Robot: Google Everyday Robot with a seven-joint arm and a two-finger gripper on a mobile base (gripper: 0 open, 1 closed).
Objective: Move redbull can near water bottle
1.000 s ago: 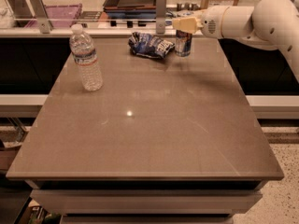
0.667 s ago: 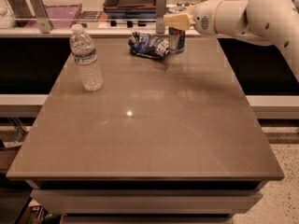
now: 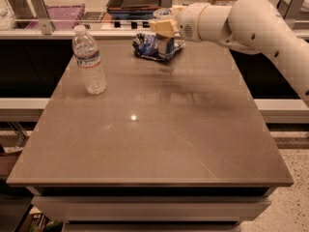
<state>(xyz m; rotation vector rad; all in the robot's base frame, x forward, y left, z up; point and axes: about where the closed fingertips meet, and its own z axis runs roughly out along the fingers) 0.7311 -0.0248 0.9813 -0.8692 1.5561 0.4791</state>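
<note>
The gripper [image 3: 163, 28] hangs over the far edge of the bench [image 3: 159, 139], at about 12 o'clock, its tan fingers pinching the can [image 3: 166, 45] near the top. The can stands upright in the grasp, directly against or in front of the bag [image 3: 144, 46], which lies crumpled at the same far edge. Whether the can's base is clear of the bag cannot be told. The bottle [image 3: 89, 62] stands upright at about 10 o'clock, well apart from the can and near the left edge.

The step in hand looks like the carry: the grasp is made and the can has yet to cross to the bottle. The next move calls for travel toward 9 o'clock and a little toward the near side, with the can kept upright and high enough to pass over the bag. It then needs a gentle set-down just beside the bottle without knocking it. The bottle is tall and light, so a sideways brush would likely tip it.

Room is generous. The bench between bag and bottle is bare, and the whole middle and near half, from 3 through 6 to 9 o'clock, is open. The tight spots are the left edge beyond the bottle and the far edge behind it. The safest landing place seems to be the bottle's 3 or 4 o'clock side. The arm [image 3: 251, 18] reaches in from 2 o'clock, so its sweep stays over open surface.
</note>
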